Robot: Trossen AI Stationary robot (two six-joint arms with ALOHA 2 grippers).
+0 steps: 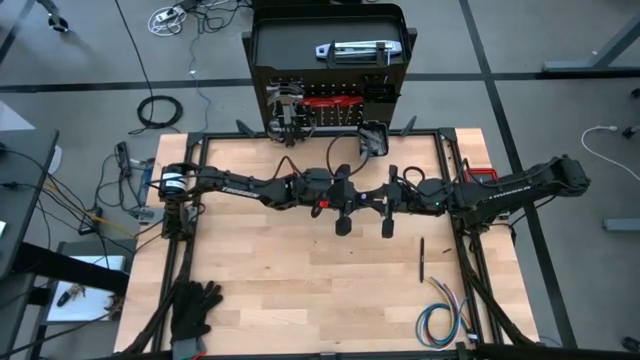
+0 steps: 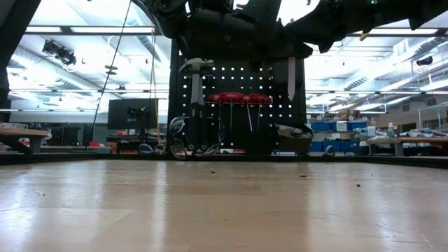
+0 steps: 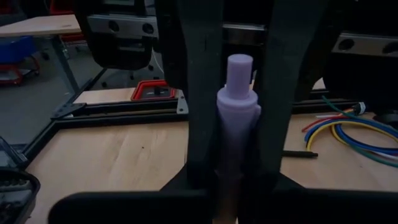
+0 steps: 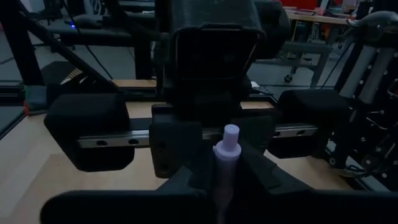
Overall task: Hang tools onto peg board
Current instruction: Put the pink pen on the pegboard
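Note:
A tool with a pale purple handle (image 3: 238, 106) is held high over the table's middle, between both grippers. My left gripper (image 1: 356, 205) comes from the left and my right gripper (image 1: 377, 205) from the right. They face each other, and both are shut on the handle (image 4: 227, 152). In the low view a pale strip (image 2: 290, 77) hangs below the dark grippers. The peg board (image 1: 330, 75) stands upright at the table's far edge. A hammer (image 2: 196, 70), red-handled tools (image 2: 238, 98) and a small black bin (image 2: 294, 133) hang on it. My left gripper pinches the purple handle (image 3: 236, 130) between its two fingers, one on each side, coming level from the table's left. The handle's stepped end (image 3: 240, 65) stands out past the fingers. The tool is lifted clear of the table. My right gripper has the same handle between its two fingers, just below the stepped end (image 4: 225, 163). It comes level from the table's right, opposite the left gripper. The fingers hide the rest of the handle.
A thin dark tool (image 1: 421, 258) lies on the table right of middle. A coloured wire bundle (image 1: 445, 318) lies at the near right and black gloves (image 1: 195, 305) at the near left. A red item (image 1: 483, 176) sits at the right edge. A silver tool (image 1: 352, 50) rests behind the board.

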